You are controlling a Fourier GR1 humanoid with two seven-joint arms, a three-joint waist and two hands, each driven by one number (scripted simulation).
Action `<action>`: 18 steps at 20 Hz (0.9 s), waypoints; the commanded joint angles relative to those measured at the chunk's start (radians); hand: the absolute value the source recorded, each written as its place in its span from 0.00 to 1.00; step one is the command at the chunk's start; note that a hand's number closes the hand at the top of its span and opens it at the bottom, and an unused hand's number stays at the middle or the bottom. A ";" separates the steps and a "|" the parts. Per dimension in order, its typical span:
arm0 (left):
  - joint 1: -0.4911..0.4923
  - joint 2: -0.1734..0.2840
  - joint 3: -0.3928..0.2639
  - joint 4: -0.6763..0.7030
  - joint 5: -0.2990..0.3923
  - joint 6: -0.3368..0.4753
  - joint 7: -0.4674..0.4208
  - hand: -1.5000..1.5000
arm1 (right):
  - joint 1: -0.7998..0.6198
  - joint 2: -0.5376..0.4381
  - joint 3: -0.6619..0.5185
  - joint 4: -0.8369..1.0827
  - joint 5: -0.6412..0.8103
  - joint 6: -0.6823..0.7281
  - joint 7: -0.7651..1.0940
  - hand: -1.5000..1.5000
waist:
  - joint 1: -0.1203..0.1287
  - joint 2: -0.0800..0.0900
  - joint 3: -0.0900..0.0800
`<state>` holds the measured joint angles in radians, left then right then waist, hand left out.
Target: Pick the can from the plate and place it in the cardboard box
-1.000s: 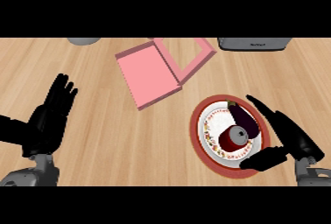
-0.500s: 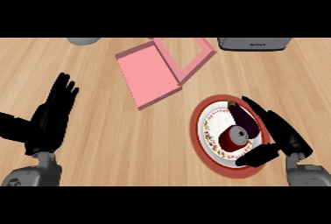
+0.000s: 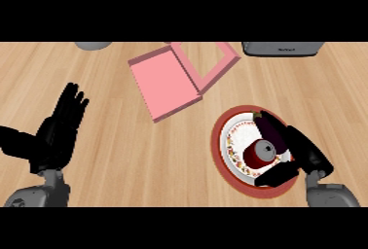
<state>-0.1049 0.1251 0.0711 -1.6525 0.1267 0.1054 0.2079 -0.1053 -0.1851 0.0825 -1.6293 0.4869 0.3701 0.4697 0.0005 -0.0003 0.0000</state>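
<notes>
From the head view, looking down on the wooden desk (image 3: 173, 160), a round plate (image 3: 221, 146) with a red rim and a patterned white centre sits at the right. On it lies the can (image 3: 260, 151), dark red with a grey lid turned up toward the viewer, resting near the plate's middle. The right hand (image 3: 305, 154) comes in from the lower right edge and is not yet around the can: its long fingers (image 3: 271, 130) lie along the right side of the plate, over the eggplant, while the thumb (image 3: 277, 176) reaches across the plate's near rim below it. The fingers look to be along the eggplant beside the can, not on the can itself.

Up and to the left of the plate lies the cardboard box (image 3: 167, 88), pink, open, its flap folded out to the right, well apart from the can.

The left hand (image 3: 59, 131) rests at the left edge, fingers straight and spread, pointing up, holding nothing.

At the top edge a grey appliance (image 3: 282, 48) shows on the right and a grey round object (image 3: 93, 45) on the left.
</notes>
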 commanded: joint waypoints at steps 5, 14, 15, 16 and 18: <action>0.073 -0.017 -0.009 -0.082 -0.003 -0.022 0.011 0.50 | -0.072 0.030 -0.012 0.114 0.028 0.012 -0.015 0.00 | 0.004 0.000 0.000; -0.052 -0.009 0.033 0.051 -0.013 -0.019 0.004 0.50 | 0.048 0.001 -0.023 0.023 0.069 0.008 -0.110 0.00 | -0.003 0.000 0.000; -0.003 -0.025 0.008 0.021 -0.033 -0.017 -0.016 0.50 | 0.053 0.012 -0.006 -0.015 0.079 0.017 -0.082 1.00 | -0.002 0.000 0.000; 0.023 0.016 0.031 -0.081 0.006 -0.043 0.068 0.50 | 0.002 0.027 0.008 0.158 0.129 -0.063 -0.177 1.00 | 0.003 0.000 0.000; 0.009 0.000 0.020 -0.085 -0.014 -0.011 0.086 0.50 | -0.010 0.011 0.038 0.097 0.154 -0.042 -0.178 1.00 | 0.002 -0.001 0.000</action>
<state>-0.1084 0.1128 0.0845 -1.6745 0.1088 0.0887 0.2357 -0.1085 -0.1719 0.0876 -1.5518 0.6000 0.3335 0.3285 -0.0002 -0.0060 -0.0057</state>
